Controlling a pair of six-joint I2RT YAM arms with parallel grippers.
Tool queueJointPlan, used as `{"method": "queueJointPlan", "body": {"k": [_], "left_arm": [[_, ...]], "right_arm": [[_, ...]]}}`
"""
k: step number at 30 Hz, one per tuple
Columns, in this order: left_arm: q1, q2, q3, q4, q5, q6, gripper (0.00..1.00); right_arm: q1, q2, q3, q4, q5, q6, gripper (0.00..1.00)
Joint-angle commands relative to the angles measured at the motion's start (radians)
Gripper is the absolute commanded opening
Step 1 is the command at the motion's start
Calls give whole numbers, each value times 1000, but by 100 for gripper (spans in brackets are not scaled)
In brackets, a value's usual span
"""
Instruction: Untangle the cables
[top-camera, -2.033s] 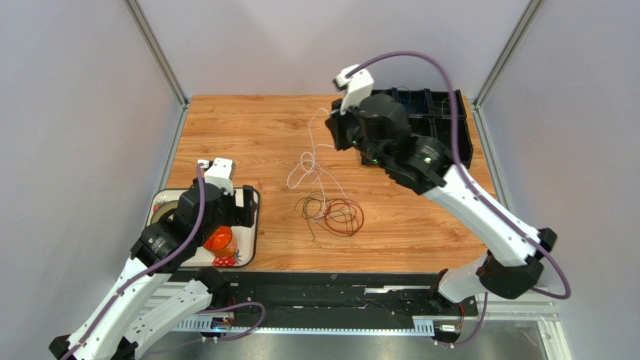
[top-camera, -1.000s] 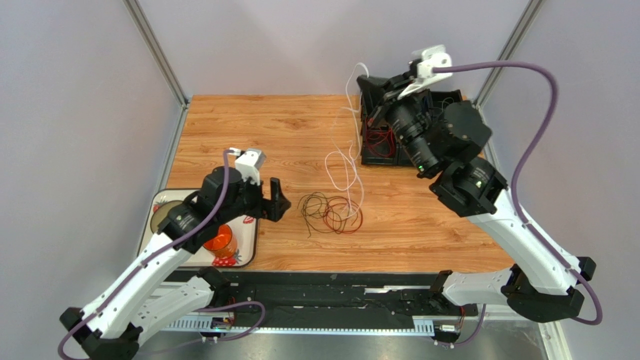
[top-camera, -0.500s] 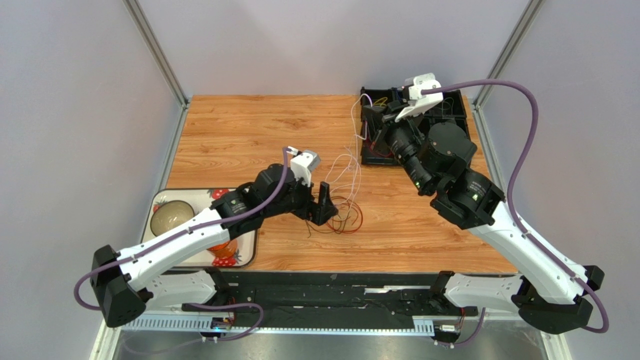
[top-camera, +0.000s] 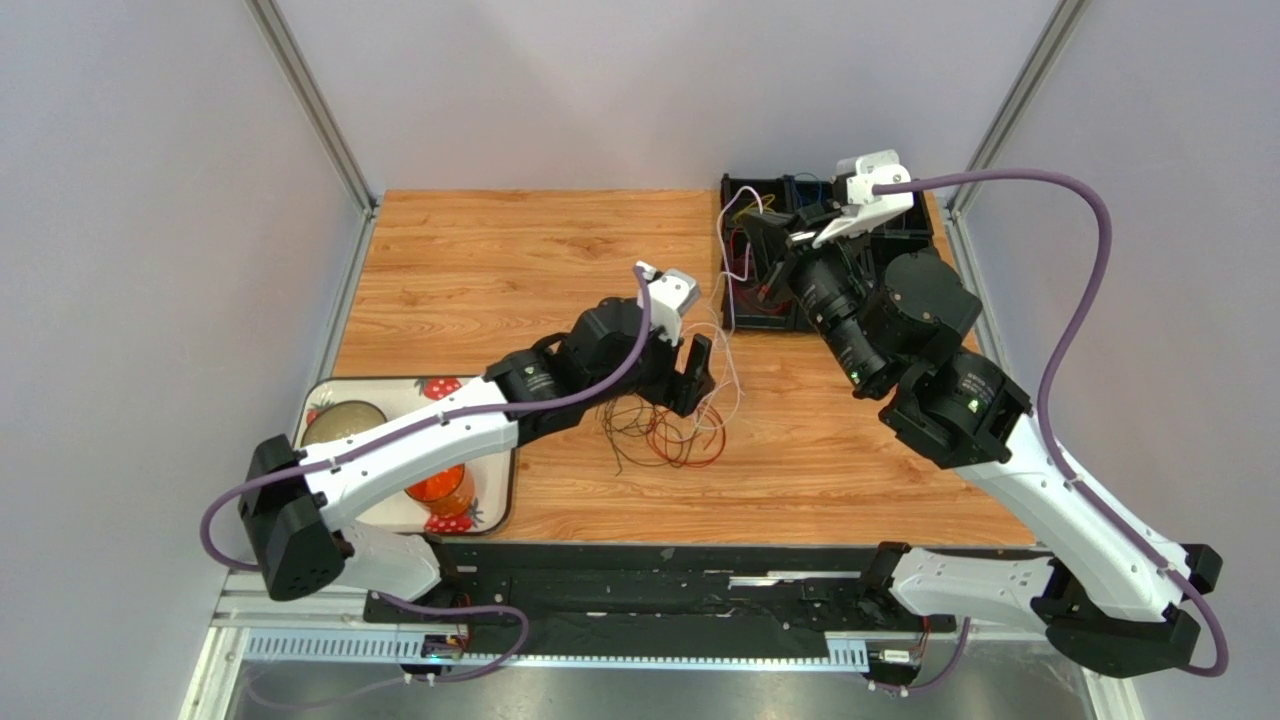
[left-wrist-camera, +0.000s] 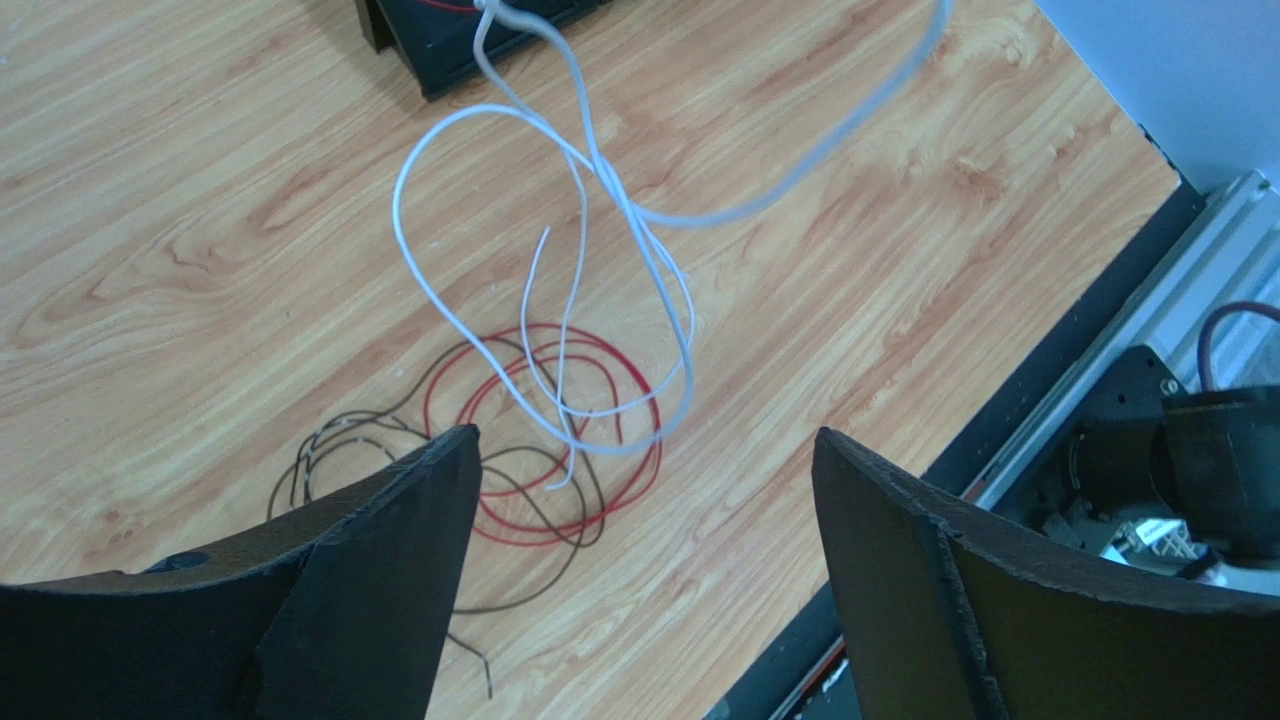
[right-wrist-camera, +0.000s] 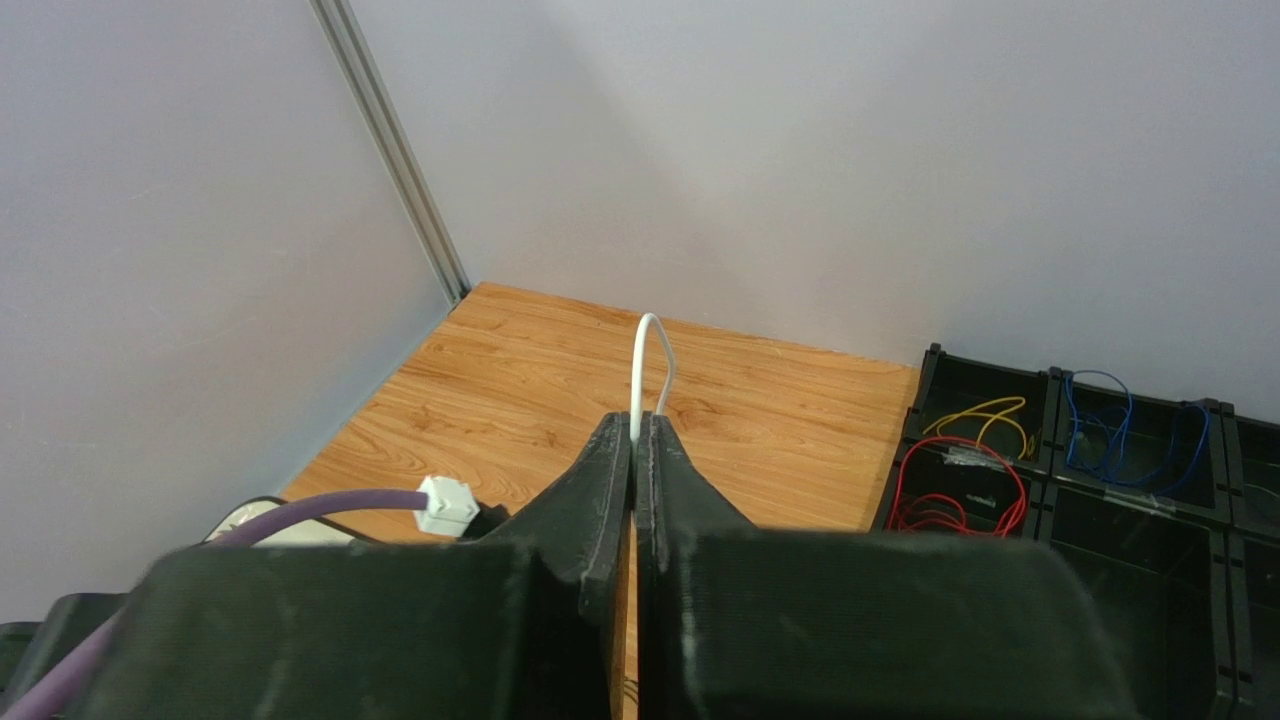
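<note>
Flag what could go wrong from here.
1. The right end effector is shut on the white cable, whose low loops overlap the red cable and dark brown cable; pulling may drag or tighten them.
2. The open left end effector, above that pile, could pinch several strands at once.

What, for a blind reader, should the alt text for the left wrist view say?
A white cable hangs in loose loops over a red cable tangled with a dark brown cable on a wooden table. The open left gripper frames the bottom.
</note>
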Motion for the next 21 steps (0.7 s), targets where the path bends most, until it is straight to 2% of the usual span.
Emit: {"method": "queueJointPlan", "body": {"k": [1,3,7,8,9,10,12,17,20,21], "left_arm": [[-10,77,89,6,-45,29,76],[-12,102,115,-12,-30,29,68],[-38,151,151,-25,-33,39,66],[-43,158,157,-26,-36,44,61],[-46,166,163,-32,-47,47,45],[-49,180,181,-54,-51,48,35],[-50,192,204,-87,-79,38,0],[-67,82,221,-135,-129,30,0],[-66,-7,272,-256,-229,54,0],[-66,-30,283,-320,-288,68,0]], "right_arm": [[3,-26,-1,-7,23,-5,0],[5,-34,0,-7,23,-7,0],[5,-40,0,-13,20,-8,0],[5,-43,0,-13,23,-8,0],[5,-43,0,-13,22,-8,0],[5,-43,0,-13,22,-8,0],[5,-45,0,-12,25,-11,0],[5,-43,5,-13,39,-46,0],[5,-37,20,-12,91,-77,0],[3,-37,26,-10,106,-133,0]]}}
